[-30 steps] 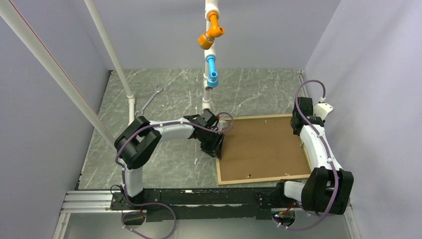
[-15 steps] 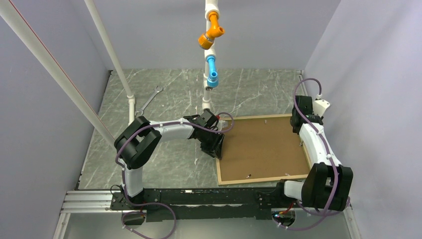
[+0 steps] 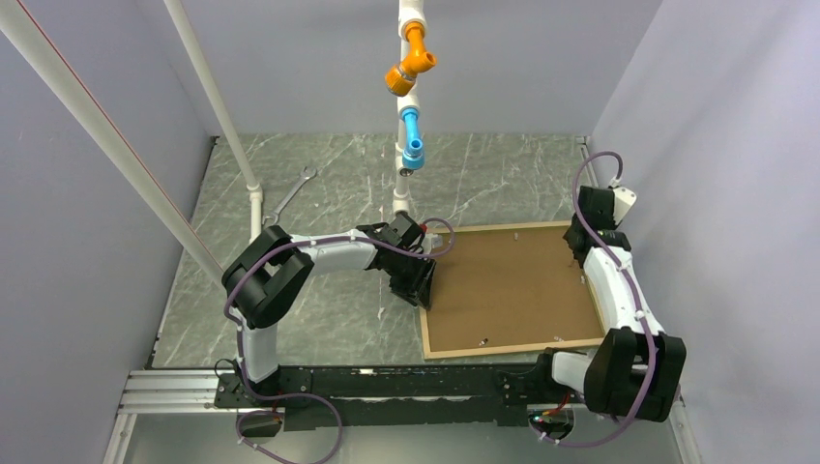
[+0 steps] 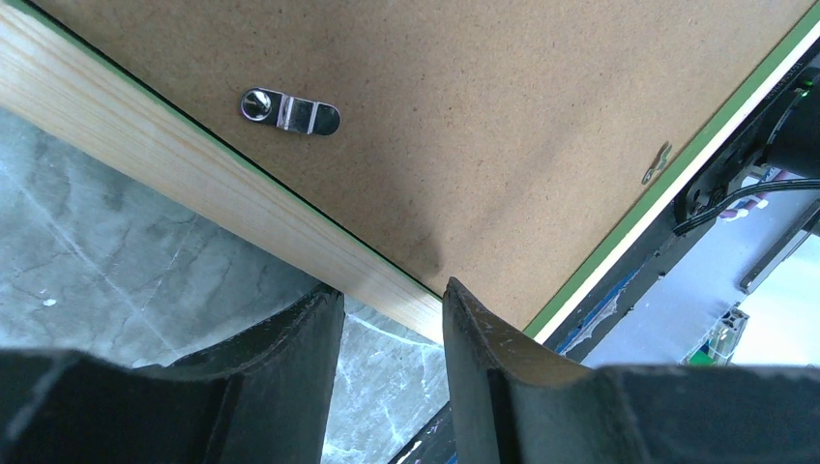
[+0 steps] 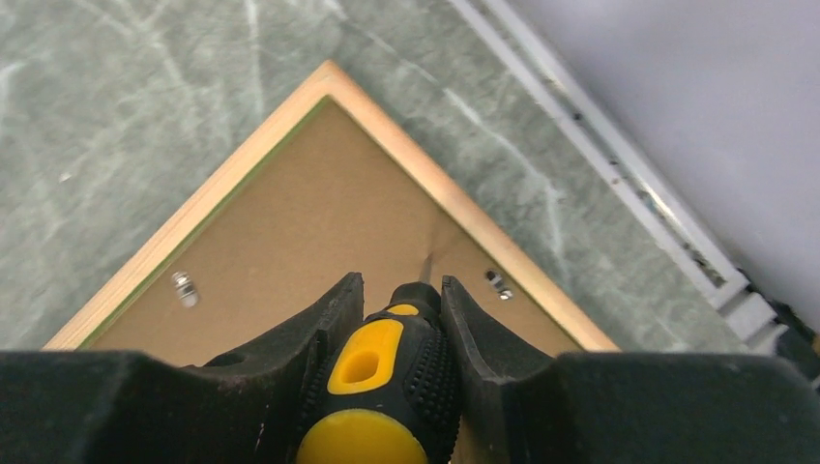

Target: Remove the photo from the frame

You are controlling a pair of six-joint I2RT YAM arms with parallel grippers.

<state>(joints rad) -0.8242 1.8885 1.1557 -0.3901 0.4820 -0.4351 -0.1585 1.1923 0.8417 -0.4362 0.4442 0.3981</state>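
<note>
right fingers clamped on the yellow-black screwdriver, tip over the fibreboard backing near the frame's 1 o'clock corner; left fingers apart at its 9 o'clock edge.

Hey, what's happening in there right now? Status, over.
Right hand shut on screwdriver, tip over backing panel. Left hand open at frame edge. Frame face down, panel on, photo unseen.

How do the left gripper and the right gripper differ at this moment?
The left gripper has its fingers apart with the frame's rim between them; the right gripper has them closed on a yellow-and-black screwdriver. The left gripper sits at the left edge of the frame, over its wood rim; the right gripper is above the far right corner, screwdriver tip aimed at the backing panel near a metal clip. Both point down at the frame's back.
</note>
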